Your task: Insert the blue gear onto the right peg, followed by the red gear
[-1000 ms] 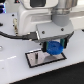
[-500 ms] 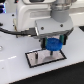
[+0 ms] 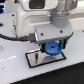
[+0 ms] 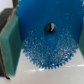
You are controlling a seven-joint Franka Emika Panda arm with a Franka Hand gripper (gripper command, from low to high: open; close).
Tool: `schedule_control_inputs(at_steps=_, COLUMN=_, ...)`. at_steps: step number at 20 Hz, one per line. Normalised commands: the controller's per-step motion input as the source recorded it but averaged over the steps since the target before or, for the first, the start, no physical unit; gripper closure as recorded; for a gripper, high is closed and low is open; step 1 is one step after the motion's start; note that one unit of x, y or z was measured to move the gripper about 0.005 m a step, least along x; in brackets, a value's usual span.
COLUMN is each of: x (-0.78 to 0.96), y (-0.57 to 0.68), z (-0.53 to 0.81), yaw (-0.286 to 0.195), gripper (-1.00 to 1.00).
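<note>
Progress is at the first half of the task, and this half is not finished as far as I can judge. The gripper point(image 3: 52, 49) pinches the blue gear point(image 3: 52, 49) between its two fingers; in the wrist view the green pads point(image 4: 8, 42) press on the rim of the gear from both sides, and the toothed disc fills almost the whole picture. The dark hole in the hub point(image 4: 49, 27) is visible there, but I cannot tell if a peg is already inside it.

In the exterior view the gear hangs low over the grey plate point(image 3: 34, 59) with black border, toward the exterior view's right end of it, where the right peg should stand. The peg itself is hidden behind the gear and the fingers, so I cannot say whether the gear is touching the plate or is only just above it.

The red gear does not appear in either picture. It seems not yet handled, so the second part is fully left: after the blue gear is seated and released, the red one must be found, grasped and put on the other peg. The white tabletop point(image 3: 15, 72) around the plate carries the plate.
</note>
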Motion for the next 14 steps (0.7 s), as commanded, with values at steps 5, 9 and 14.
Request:
schedule_control_inputs(at_steps=5, x=0.19, y=-0.01, z=0.36, yaw=0.000, gripper=1.00)
schedule_control_inputs(at_steps=9, x=0.34, y=-0.09, z=0.02, yaw=0.000, gripper=1.00)
schedule_control_inputs(at_steps=14, x=0.30, y=-0.02, z=-0.07, yaw=0.000, gripper=1.00)
